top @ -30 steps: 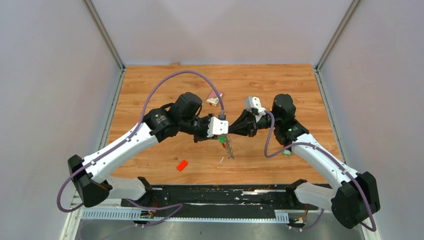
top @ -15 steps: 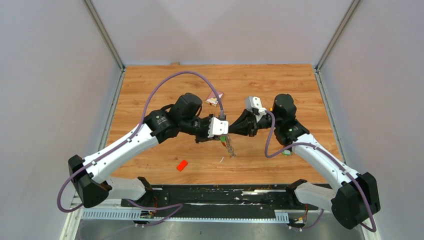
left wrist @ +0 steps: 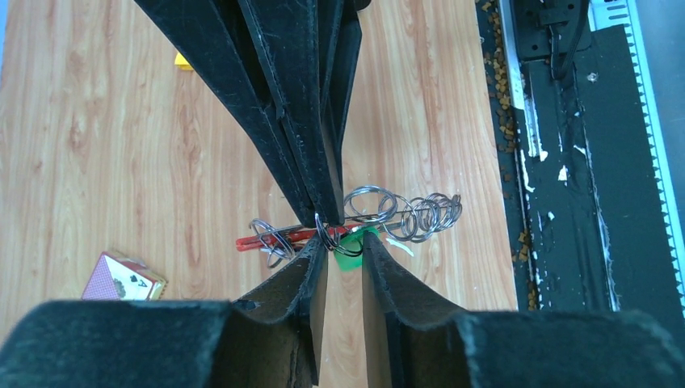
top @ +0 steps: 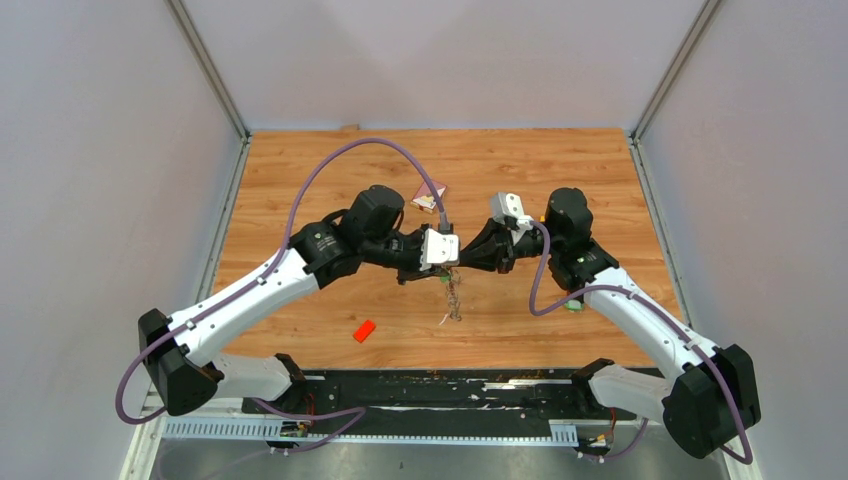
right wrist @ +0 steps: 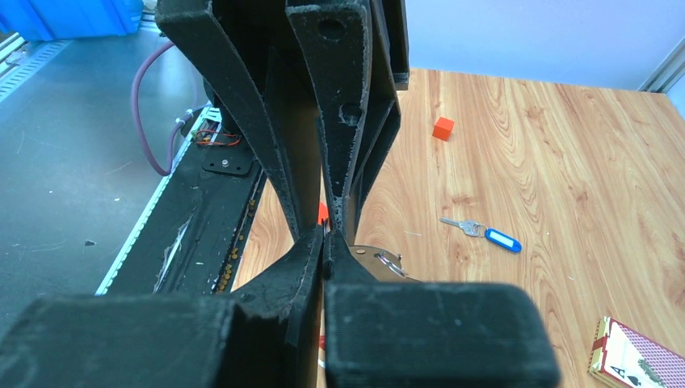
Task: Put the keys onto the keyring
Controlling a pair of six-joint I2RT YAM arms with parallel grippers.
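Note:
My two grippers meet tip to tip above the middle of the table. The keyring [top: 456,297], a bunch of wire rings with a red strap [left wrist: 284,238] and a ring chain [left wrist: 416,215], hangs below them. My right gripper [right wrist: 326,237] is shut on a thin ring of the bunch; its fingers [left wrist: 311,153] come down from the top of the left wrist view. My left gripper [left wrist: 345,245] has its jaws narrowly apart with the green-tagged key [left wrist: 353,250] between the tips. A blue-tagged key [right wrist: 487,234] lies on the table. The black-tagged key is out of view.
A small orange-red block [top: 364,331] lies near the front left. A card box [top: 428,197] lies behind the left wrist. A small green thing [top: 572,305] shows beside my right forearm. The black base rail [top: 430,385] runs along the near edge.
The hanging bunch has swung slightly left under the grippers. My left wrist has shifted a little towards the right gripper. My left jaws have closed a little; my right grip looks the same.

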